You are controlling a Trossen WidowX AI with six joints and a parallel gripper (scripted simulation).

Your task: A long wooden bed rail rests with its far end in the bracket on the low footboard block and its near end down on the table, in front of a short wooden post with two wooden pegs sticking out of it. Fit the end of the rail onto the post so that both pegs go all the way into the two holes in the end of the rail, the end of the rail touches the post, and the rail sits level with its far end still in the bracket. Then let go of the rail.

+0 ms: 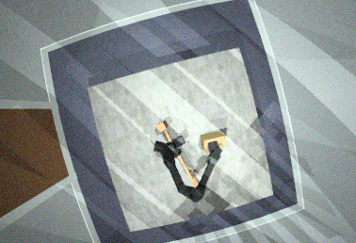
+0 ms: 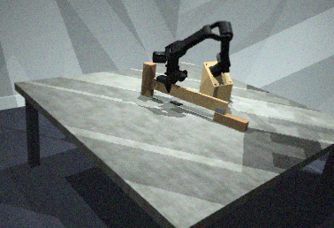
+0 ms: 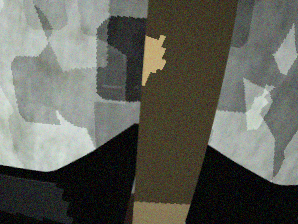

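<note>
The long wooden rail (image 1: 186, 166) (image 2: 194, 95) (image 3: 186, 96) runs from the short post (image 1: 162, 127) (image 2: 148, 79) back to the low footboard block (image 2: 231, 120). Its far end rests at the block. Its near end is up off the table, close against the post's face. The pegs are hidden, and I cannot tell whether the rail end touches the post. My gripper (image 1: 173, 149) (image 2: 169, 79) (image 3: 157, 132) is shut on the rail a short way from its post end. In the wrist view the rail is in shadow and runs up the middle between the dark fingers.
A wooden pedestal (image 1: 213, 140) (image 2: 215, 84) carries the arm's base just right of the rail. The arm arches over the rail. The grey table (image 1: 141, 93) (image 2: 132, 154) stands on a dark floor, and its front edge is near in the exterior view.
</note>
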